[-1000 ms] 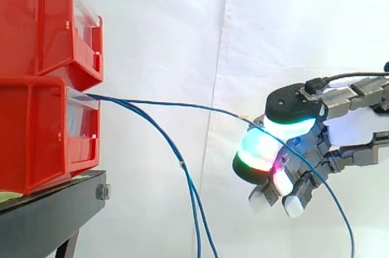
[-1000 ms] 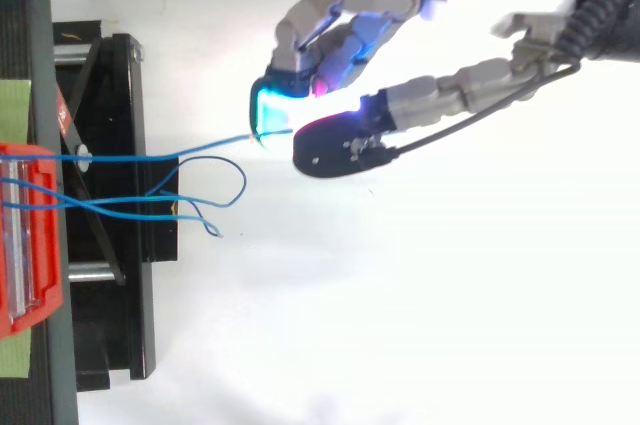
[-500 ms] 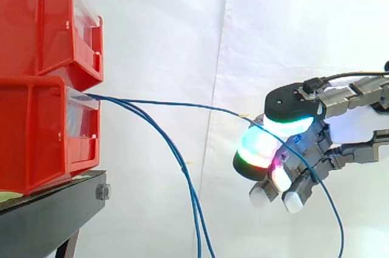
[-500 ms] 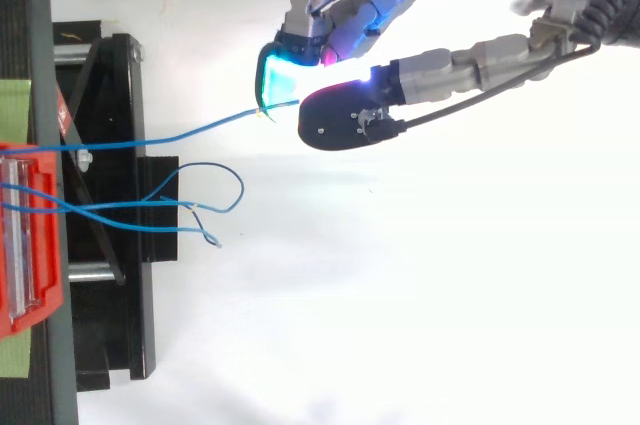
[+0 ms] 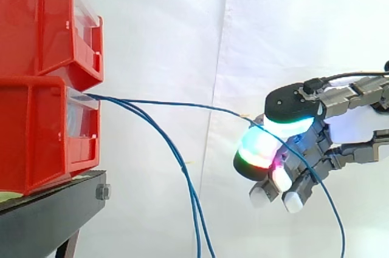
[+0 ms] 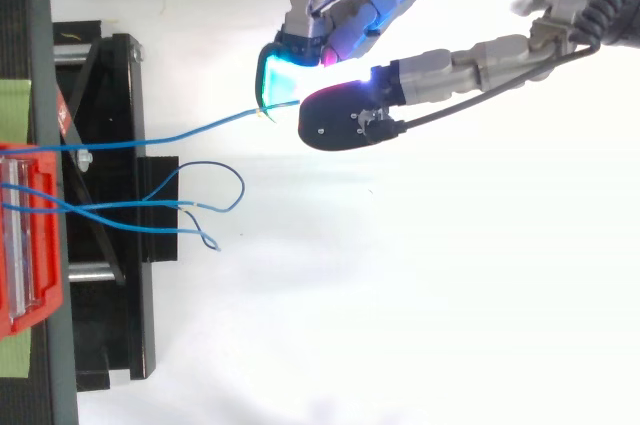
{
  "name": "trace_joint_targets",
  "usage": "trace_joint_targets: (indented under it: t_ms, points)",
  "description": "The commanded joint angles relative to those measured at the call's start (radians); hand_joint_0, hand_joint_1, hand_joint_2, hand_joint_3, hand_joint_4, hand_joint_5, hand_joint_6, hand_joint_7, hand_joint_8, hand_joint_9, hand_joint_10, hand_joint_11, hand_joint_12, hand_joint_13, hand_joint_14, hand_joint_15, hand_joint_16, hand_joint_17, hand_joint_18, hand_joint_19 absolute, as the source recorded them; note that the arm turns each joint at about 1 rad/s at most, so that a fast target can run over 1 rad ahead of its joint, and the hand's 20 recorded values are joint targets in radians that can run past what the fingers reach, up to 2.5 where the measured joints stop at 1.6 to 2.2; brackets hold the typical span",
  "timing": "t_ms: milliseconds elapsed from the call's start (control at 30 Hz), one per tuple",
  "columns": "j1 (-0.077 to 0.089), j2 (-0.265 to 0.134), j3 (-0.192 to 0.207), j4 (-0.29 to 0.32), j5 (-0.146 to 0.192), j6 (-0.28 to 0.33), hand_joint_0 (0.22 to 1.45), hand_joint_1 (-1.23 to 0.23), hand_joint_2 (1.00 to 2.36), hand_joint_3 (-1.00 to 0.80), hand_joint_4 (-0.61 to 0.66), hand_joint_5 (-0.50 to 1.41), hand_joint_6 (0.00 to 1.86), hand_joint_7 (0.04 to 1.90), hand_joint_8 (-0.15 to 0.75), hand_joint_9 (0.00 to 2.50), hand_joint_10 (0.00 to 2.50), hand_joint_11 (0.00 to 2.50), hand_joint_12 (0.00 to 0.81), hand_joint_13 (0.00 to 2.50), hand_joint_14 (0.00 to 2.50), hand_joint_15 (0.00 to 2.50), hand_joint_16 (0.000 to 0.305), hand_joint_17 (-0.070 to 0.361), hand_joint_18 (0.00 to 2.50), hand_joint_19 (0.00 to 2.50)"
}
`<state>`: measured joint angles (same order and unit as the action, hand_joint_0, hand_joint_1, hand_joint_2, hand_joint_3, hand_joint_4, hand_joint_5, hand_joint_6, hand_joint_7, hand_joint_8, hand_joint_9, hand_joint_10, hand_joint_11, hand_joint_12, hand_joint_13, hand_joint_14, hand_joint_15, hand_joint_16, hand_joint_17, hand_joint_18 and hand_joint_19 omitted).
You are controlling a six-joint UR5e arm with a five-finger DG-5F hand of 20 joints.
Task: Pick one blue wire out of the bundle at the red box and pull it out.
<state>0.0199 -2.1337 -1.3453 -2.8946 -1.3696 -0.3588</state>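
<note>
Green-white fingertips (image 5: 260, 149) of the hand (image 5: 351, 129) pinch one blue wire (image 5: 182, 104). It runs from the lower red bin (image 5: 36, 130), tail hanging below the hand. Other blue wires (image 5: 182, 170) droop from the bin beside the black stand (image 5: 48, 218).

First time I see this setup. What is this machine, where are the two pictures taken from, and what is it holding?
It is a robot arm ending in a robot hand with glowing fingertip pads. One picture looks level from the side, the other straight down from above; both show the same scene. Two red bins are stacked on a black stand. Thin blue wires come out of the lower bin. The robot hand pinches one wire between its pads; the rest hang loose.
</note>
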Motion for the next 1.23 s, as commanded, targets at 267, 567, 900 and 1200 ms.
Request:
trace_joint_targets:
  t_ms: [267, 567, 900, 1200]
  points:
    - [0.0, 0.0, 0.0, -0.002, 0.0, 0.001, 0.63, -0.71, 1.0, 0.05, 0.14, -0.15, 0.94, 1.0, 0.457, 0.9, 0.01, 0.53, 0.493, 0.63, 0.01, 0.26, 0.065, 0.147, 0.72, 0.31]
    - [0.0, 0.0, 0.0, 0.0, 0.003, 0.0, 0.62, -0.71, 1.04, 0.03, 0.14, -0.15, 0.94, 1.01, 0.457, 0.91, 0.01, 0.54, 0.496, 0.64, 0.01, 0.26, 0.066, 0.148, 0.72, 0.3]
    - [0.0, 0.0, 0.0, 0.0, 0.0, 0.0, 0.62, -0.71, 1.02, 0.03, 0.14, -0.15, 0.94, 0.99, 0.456, 0.92, 0.01, 0.54, 0.493, 0.65, 0.01, 0.26, 0.066, 0.148, 0.72, 0.3]
    - [0.0, 0.0, 0.0, 0.0, 0.0, 0.0, 0.62, -0.71, 1.02, 0.03, 0.14, -0.15, 0.94, 0.99, 0.451, 0.92, 0.01, 0.54, 0.49, 0.66, 0.01, 0.26, 0.065, 0.147, 0.72, 0.3]
